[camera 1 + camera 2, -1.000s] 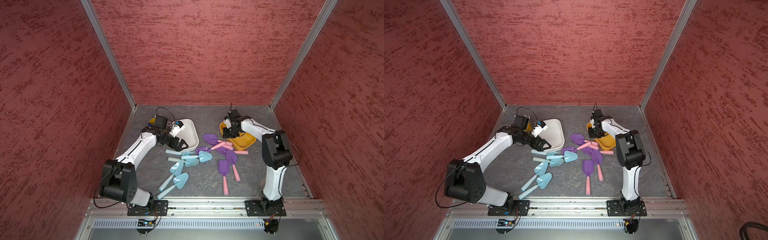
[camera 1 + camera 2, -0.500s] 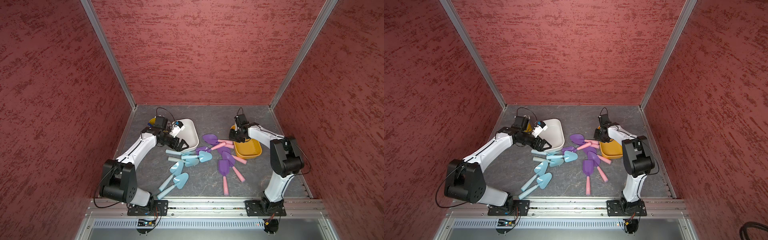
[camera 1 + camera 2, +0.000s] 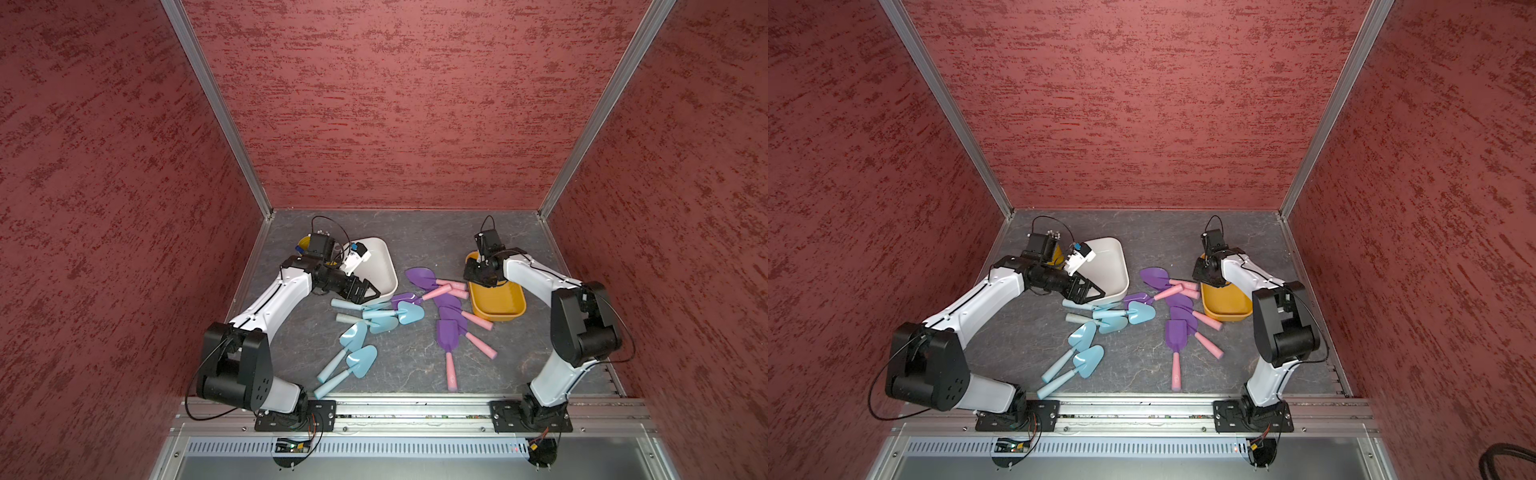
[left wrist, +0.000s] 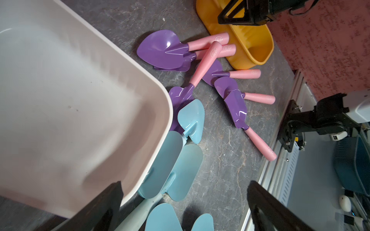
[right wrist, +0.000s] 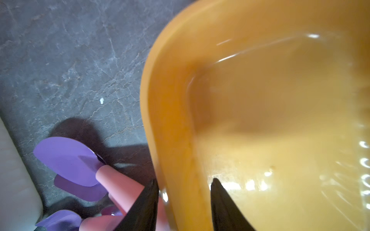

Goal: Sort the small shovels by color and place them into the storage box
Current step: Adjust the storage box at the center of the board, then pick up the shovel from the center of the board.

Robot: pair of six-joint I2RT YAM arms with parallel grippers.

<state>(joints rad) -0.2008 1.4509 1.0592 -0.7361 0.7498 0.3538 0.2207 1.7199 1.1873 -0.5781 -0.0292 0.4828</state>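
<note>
Small shovels (image 3: 448, 338) loose; right claw (image 5: 184, 182) astride box rim (image 5: 149, 96)

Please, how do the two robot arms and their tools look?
Both the left arm and right arm have white links and bulky black joints, with thin black cables looping beside them. The left tool and right tool have black triangular open-frame fingers.

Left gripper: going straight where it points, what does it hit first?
Probably the light blue shovels at the corner of the white bin, framed between the open jaws of the left gripper. One jaw overlaps the bin's rim in the wrist view, so it could clip that first; depth unclear.
</note>
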